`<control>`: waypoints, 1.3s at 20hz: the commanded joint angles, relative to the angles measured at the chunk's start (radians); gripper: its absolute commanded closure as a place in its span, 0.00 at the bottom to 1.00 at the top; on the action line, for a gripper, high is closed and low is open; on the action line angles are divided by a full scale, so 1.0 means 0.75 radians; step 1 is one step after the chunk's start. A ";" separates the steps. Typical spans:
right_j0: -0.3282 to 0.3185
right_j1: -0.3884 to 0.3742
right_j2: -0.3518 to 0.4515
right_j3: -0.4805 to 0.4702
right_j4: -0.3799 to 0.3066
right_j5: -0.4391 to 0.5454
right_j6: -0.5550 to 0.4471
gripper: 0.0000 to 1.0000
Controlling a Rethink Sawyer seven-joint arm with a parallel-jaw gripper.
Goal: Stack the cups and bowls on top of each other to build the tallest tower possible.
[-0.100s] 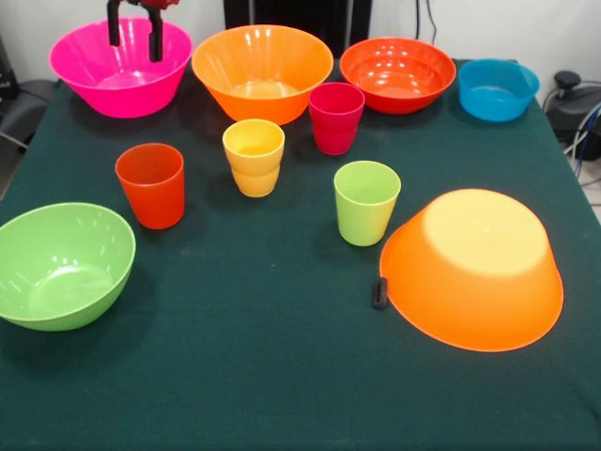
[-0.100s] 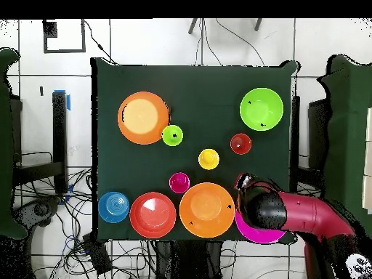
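Front view | end effector spread, empty | hanging over pink bowl

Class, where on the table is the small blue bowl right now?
In the front view, the blue bowl sits upright at the far right corner of the table, just right of the red-orange bowl.

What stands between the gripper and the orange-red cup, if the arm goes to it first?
Nothing visible. The gripper hangs open over the pink bowl, and the orange-red cup stands alone on the cloth in front of that bowl. The yellow cup is off to one side, clear of that line.
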 commanded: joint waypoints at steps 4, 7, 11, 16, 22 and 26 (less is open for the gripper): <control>0.094 0.120 -0.043 -0.046 0.075 -0.122 0.205 0.00; 0.109 0.132 -0.056 -0.054 0.089 -0.132 0.199 0.00; 0.116 0.149 -0.065 -0.057 0.108 -0.149 0.182 0.00; 0.112 0.142 -0.061 -0.058 0.131 -0.133 0.151 0.00; 0.116 0.155 -0.064 -0.069 0.140 -0.136 0.132 0.00; 0.112 0.206 -0.073 -0.093 0.125 -0.181 0.128 0.00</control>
